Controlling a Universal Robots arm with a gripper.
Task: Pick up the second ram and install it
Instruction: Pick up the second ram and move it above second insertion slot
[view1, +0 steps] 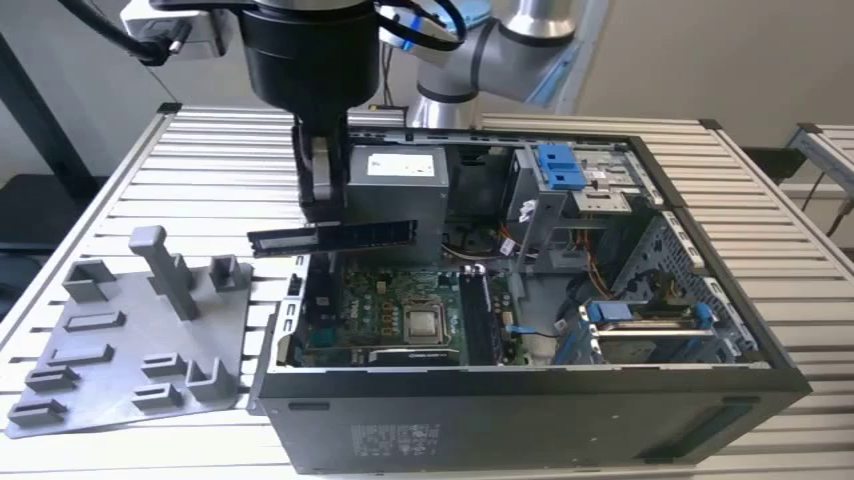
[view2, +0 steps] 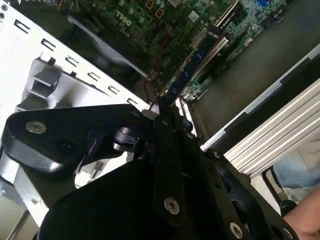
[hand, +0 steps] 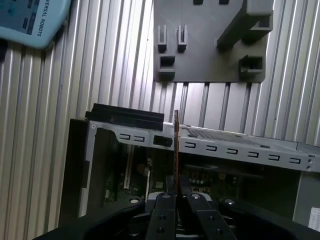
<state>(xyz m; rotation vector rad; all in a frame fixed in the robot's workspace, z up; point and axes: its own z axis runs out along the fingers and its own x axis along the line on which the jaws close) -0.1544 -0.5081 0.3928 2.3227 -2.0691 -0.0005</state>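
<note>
The second ram (view1: 336, 237) is a long, thin dark stick held level above the open computer case (view1: 534, 400), over its side toward the exterior view's left. My gripper (view1: 320, 222) is shut on it from above, gripping near its middle. In the first wrist view the second ram (hand: 176, 150) shows edge-on as a thin line running out from the gripper (hand: 176, 194). In the second wrist view the second ram (view2: 192, 67) stretches away from the gripper (view2: 162, 111) over the green motherboard (view2: 150, 20).
A gray plastic tray (view1: 120, 345) with raised blocks lies on the slatted table at the exterior view's left. Inside the case are the motherboard (view1: 387, 310), a gray power supply (view1: 398, 190) and blue-latched drive bays (view1: 561, 165). A pendant (hand: 30, 20) lies on the table.
</note>
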